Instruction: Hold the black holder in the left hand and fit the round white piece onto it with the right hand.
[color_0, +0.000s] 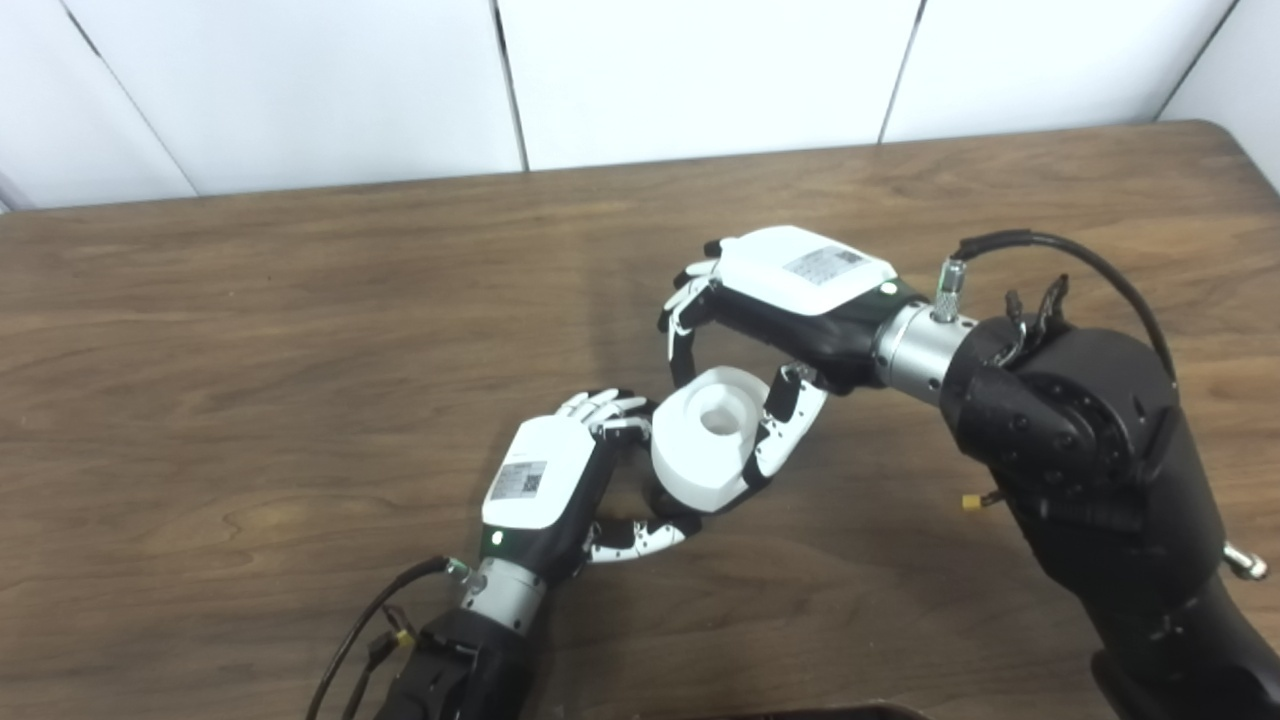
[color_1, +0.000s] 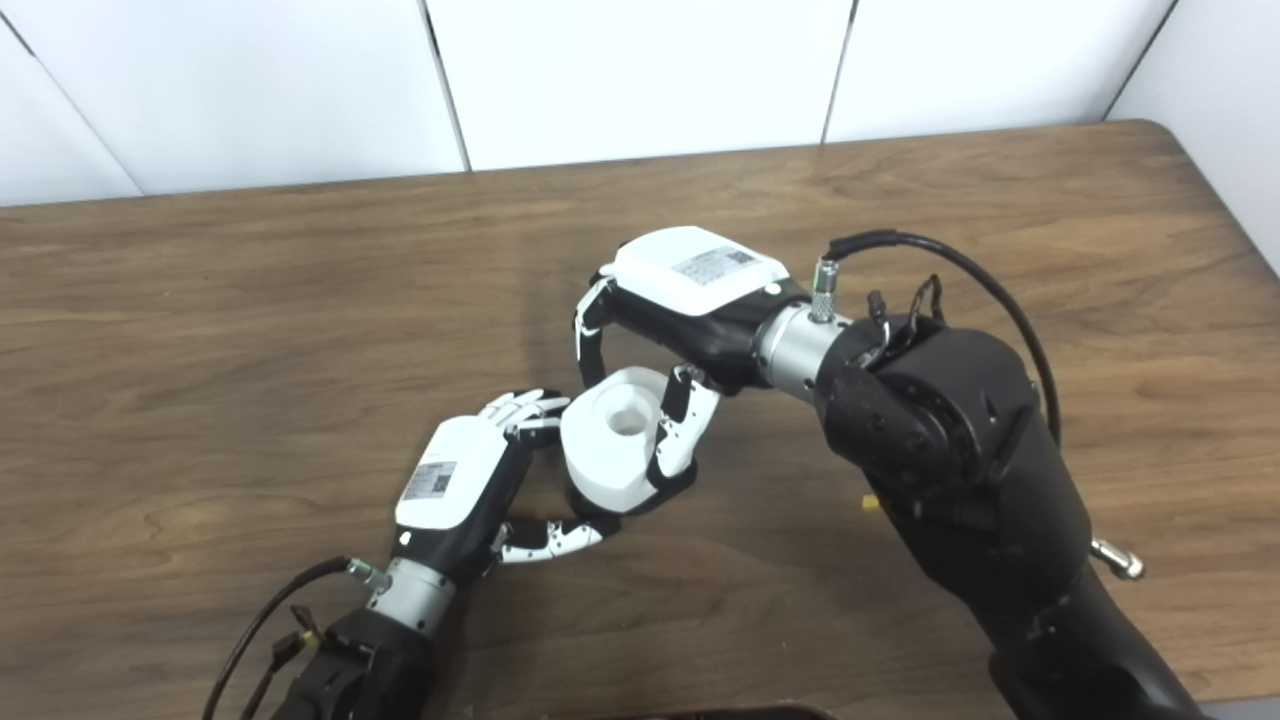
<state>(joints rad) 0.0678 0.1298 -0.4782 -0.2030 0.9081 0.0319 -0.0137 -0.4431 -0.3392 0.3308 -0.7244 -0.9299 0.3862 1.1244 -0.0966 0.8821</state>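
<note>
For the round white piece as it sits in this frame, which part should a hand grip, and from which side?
Grip the round white piece across its curved outer wall, coming from the right side, as the right hand does now with fingers and thumb on opposite sides. Its top face has a central hole and should probably stay uncovered. The left hand crowds the left and underside, where the black holder is mostly hidden.

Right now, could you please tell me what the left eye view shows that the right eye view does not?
Only the left eye view shows a grey sliver at the wall's far left edge. The right eye view shows more of the wooden table edge running down at right. Both show the right hand shut on the round white piece, with the left hand under it; the black holder is barely visible.
</note>
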